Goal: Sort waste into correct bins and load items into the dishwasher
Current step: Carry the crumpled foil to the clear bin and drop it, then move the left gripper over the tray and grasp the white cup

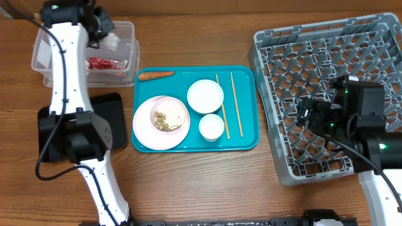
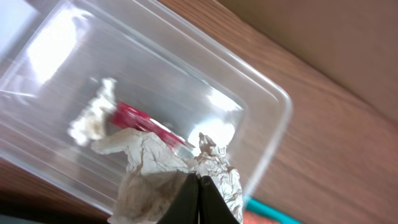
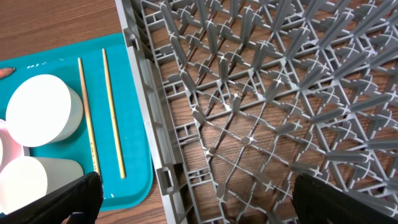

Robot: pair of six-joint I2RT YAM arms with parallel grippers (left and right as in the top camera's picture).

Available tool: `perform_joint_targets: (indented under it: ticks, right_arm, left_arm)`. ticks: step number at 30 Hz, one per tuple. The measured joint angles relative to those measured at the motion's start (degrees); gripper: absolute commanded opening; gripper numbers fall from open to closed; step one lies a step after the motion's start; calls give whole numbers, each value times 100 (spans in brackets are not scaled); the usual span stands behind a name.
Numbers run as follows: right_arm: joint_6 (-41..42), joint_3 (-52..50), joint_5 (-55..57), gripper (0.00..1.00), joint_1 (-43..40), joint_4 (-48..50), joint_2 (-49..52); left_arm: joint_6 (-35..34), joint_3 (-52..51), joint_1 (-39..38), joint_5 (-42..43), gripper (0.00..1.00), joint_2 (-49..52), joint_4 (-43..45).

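My left gripper point(image 2: 199, 190) is shut on a crumpled white tissue point(image 2: 155, 168) and hangs over the clear tub point(image 2: 267, 93). A red wrapper point(image 2: 134, 118) and a white scrap point(image 2: 93, 118) lie inside the tub. In the overhead view the left gripper point(image 1: 105, 36) is above the tub point(image 1: 129, 26). My right gripper point(image 3: 196, 199) is open with nothing between its fingers, over the left part of the grey dish rack point(image 3: 280, 93). The teal tray point(image 1: 248, 141) holds a carrot point(image 1: 156, 75), a pink plate point(image 1: 141, 129), a bowl of scraps point(image 1: 169, 117), a white bowl point(image 1: 205, 96), a cup point(image 1: 211, 126) and two chopsticks point(image 1: 235, 103).
A black tray point(image 1: 116, 103) lies in front of the tub, partly hidden by the left arm. The dish rack point(image 1: 326, 44) fills the right side of the table. The right arm's base stands at the lower right.
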Motion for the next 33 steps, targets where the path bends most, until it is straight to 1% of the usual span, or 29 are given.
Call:
perform_joint_targets:
  ticks: [1,3,4,5,6,10,13,17,20,23,26,29,33]
  right_arm:
    - [0,0,0,100,0,-2,0]
    - [-2,0,0,100,0,0,0]
    - [-2,0,0,100,0,-2,0]
    - [0,0,0,100,0,-2,0]
    - [2,0,0,100,0,-2,0]
    - [0,0,-2,100,0,-2,0]
    - [0,0,-2,100,0,0,0]
    - [0,0,0,100,0,-2,0]
    - [0,0,0,100,0,-2,0]
    - [-2,0,-2,100,0,7,0]
    - [2,0,-2,100,0,17,0]
    - [-2,0,2,100,0,15,0]
    - [-2,-2,92,100,0,-50,0]
  left_arm:
    - [-7,-4,59,-37,27,0,48]
    - [0,-11,120,-85,33,0,94]
    - [17,-11,129,-96,41,0,122]
    - [17,-11,131,-111,45,0,144]
    - [15,-11,131,-111,47,0,155]
    - [107,-11,131,-109,49,0,114]
    - [136,-9,131,-83,52,0,-313]
    - [168,-11,111,-17,57,-92,-1110]
    - [170,-11,59,-4,59,-332,-1611]
    - [170,-9,-55,33,59,-782,-2157]
    - [170,2,-208,70,56,-1102,-2793]
    - [387,-4,-433,247,50,-1231,-2887]
    - [540,-219,-1021,330,50,-1235,-2885]
